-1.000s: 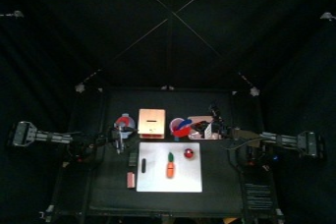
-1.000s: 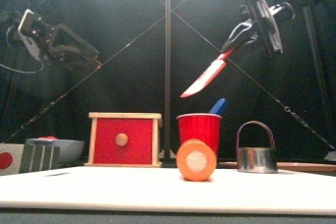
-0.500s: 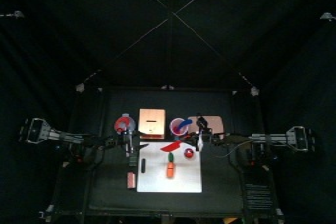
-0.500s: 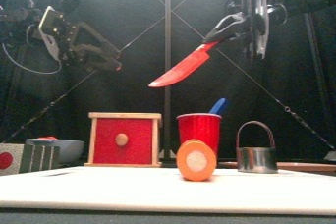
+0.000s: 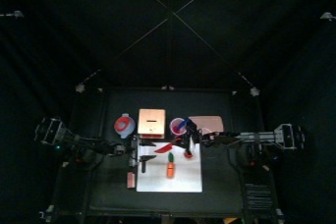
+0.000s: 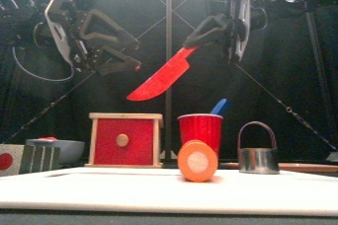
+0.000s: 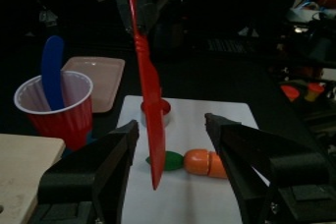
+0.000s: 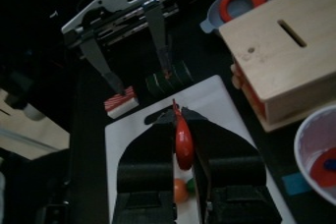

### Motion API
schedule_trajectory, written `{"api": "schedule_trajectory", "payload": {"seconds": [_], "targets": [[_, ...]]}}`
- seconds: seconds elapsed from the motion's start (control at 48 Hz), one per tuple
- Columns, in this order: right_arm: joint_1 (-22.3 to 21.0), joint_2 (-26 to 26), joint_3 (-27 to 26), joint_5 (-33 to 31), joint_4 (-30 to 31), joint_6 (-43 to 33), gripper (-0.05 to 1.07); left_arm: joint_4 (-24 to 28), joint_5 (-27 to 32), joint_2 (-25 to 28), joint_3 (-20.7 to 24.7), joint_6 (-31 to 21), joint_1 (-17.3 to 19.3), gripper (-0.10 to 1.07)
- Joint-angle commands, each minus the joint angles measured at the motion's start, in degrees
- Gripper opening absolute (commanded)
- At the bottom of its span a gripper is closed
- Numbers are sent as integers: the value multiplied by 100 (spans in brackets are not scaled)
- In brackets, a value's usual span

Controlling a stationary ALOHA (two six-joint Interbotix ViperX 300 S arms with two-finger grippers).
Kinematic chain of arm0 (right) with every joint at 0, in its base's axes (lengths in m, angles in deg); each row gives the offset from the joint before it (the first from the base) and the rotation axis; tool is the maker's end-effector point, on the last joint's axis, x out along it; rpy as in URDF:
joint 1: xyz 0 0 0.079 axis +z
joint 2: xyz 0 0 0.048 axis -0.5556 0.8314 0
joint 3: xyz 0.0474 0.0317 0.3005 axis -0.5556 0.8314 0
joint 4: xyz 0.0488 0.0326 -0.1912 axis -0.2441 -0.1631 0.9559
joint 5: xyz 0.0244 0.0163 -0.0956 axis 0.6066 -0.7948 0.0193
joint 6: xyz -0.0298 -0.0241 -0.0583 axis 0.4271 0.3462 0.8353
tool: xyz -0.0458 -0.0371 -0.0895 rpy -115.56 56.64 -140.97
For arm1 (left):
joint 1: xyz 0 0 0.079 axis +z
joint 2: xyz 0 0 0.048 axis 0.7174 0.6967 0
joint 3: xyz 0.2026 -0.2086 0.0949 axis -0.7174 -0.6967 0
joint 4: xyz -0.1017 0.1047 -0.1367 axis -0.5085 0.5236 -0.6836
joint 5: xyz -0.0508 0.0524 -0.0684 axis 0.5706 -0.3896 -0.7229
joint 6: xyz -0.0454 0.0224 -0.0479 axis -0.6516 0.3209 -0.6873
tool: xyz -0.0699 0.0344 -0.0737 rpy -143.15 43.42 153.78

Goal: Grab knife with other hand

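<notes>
From the front, the right pincer (image 6: 199, 46) grips the red knife (image 6: 160, 74) by its handle high above the table (image 6: 169, 194), while the left wrist view shows the left pincer (image 7: 168, 140) spread wide around the blade, where misaligned closing could knock it loose.

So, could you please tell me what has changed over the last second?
The right gripper, shut on the red knife, has carried it toward the middle and tilted the blade nearer to level, pointing at the left arm. The left gripper has swung in with open jaws and now flanks the blade, not yet closed. The box, cup, tin and board stayed put.
</notes>
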Motion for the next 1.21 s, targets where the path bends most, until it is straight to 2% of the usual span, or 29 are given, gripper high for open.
{"api": "schedule_trajectory", "payload": {"seconds": [0.0,0.167,0.333,0.625,0.833,0.979,1.188], "targets": [[44,-132,-132,53,483,9,40,26,-290,-26,-26,-9,0,91],[167,-193,-114,53,1107,9,40,-9,-694,-9,-229,0,9,91],[202,-193,-114,9,1257,9,40,0,-791,185,-246,9,9,91],[202,-185,-246,9,1318,9,40,114,-1178,1002,141,18,35,90],[211,-202,-264,0,1318,9,40,141,-1178,1433,457,18,97,89],[211,-202,-255,0,1301,9,40,141,-1178,1512,519,18,149,84],[211,-211,-176,0,1266,0,40,114,-1178,1389,413,18,158,70]]}}
